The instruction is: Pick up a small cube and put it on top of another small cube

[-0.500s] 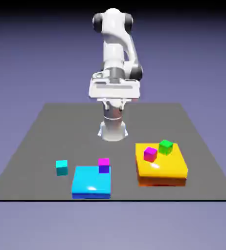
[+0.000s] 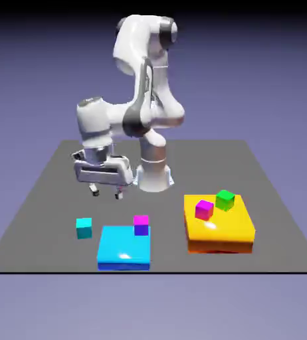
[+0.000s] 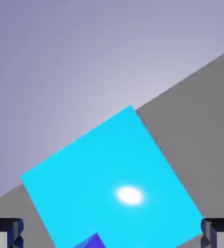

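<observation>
Here, in the exterior view, the gripper (image 2: 107,192) hangs in the air over the grey surface (image 2: 176,246), on the exterior view's left, tilted, its fingers spread and nothing between them. The small cyan cube (image 2: 84,228) rests directly on the surface, nearer the camera than the gripper and well apart from the yellow slab (image 2: 219,222). Near it, to its right, lies the flat blue slab (image 2: 124,247), with a magenta-and-purple cube (image 2: 141,225) at its far right corner. On the exterior view's right, the yellow slab carries a magenta cube (image 2: 204,210) and, just beside that, a green cube (image 2: 225,200).

In the hand view, the fingertips stand wide apart at the bottom corners. The blue slab shows bright cyan and turned at an angle, with a white glare spot; part of a purple-blue cube pokes in at the bottom edge.
</observation>
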